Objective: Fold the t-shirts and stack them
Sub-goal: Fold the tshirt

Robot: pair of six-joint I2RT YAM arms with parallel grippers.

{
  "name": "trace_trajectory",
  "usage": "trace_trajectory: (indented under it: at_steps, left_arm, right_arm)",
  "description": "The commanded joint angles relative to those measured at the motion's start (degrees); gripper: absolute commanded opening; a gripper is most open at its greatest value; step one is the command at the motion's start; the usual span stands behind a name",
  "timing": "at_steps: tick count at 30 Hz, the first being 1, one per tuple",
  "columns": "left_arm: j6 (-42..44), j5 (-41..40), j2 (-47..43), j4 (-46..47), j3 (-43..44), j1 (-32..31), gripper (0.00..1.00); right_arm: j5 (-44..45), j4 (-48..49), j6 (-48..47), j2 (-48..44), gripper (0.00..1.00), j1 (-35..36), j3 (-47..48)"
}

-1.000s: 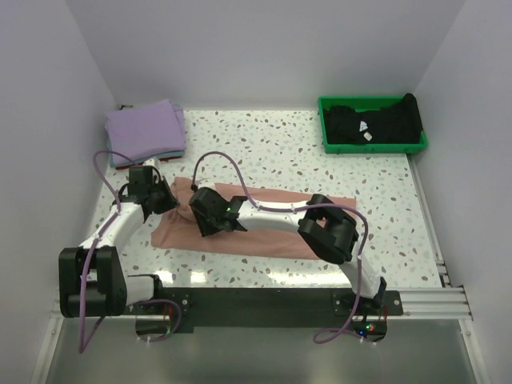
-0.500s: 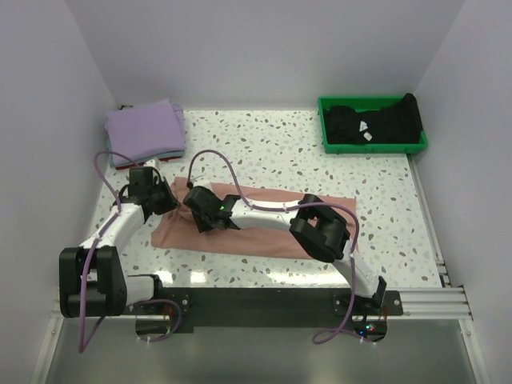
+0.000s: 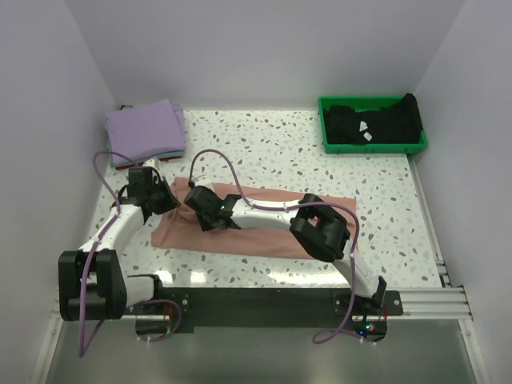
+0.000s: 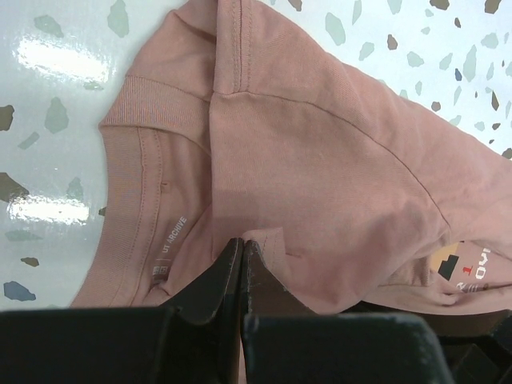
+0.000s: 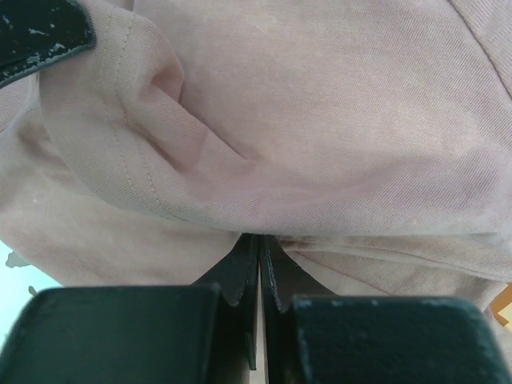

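Where the salmon-pink t-shirt (image 3: 180, 234) lies just beyond the arm bases, it forms a long folded band running 9 to 3 o'clock, with its collar toward 9. Its neck label (image 4: 172, 232) reads "UT ARCHIVE"; the chest print (image 4: 460, 268) is too cut off to read. The left gripper (image 4: 242, 244) is clenched on cloth beside the collar. The right gripper (image 5: 258, 240) pinches a fold just to its 3 o'clock side. Farther off, a folded lavender t-shirt (image 3: 146, 130) sits at 11 o'clock, and a black t-shirt (image 3: 376, 120) lies in the green tray (image 3: 376, 149) at 1.

"UT ARCHIVE" in pale print inside the neckband (image 4: 128, 172) of the salmon-pink t-shirt (image 4: 320, 160); chest print (image 4: 464, 270) lettering unreadable
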Motion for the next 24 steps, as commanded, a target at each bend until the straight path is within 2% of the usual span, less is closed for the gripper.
trace_trajectory:
  at_steps: [1,11,17,24]
  left_arm:
    - [0.47,0.55,-1.79,0.63,-0.70,0.38,0.00]
    - [-7.96,-5.07,-9.95,-7.62,-1.84,0.46,0.00]
    - [-8.76,-6.74,-15.58,-12.81,-2.19,0.38,0.00]
    - [-11.57,-7.44,-17.34,-19.23,-0.61,-4.71,0.00]
  right_arm:
    - [1.26,-0.40,-0.34,-2.05,0.00,-0.70,-1.43]
    - [-1.20,-4.70,-0.25,-10.48,0.00,-1.32,-5.46]
    - [-2.51,-6.55,0.19,-15.94,0.00,-1.41,-9.86]
    - [-4.19,-10.33,-0.60,-16.65,0.00,-1.41,-10.04]
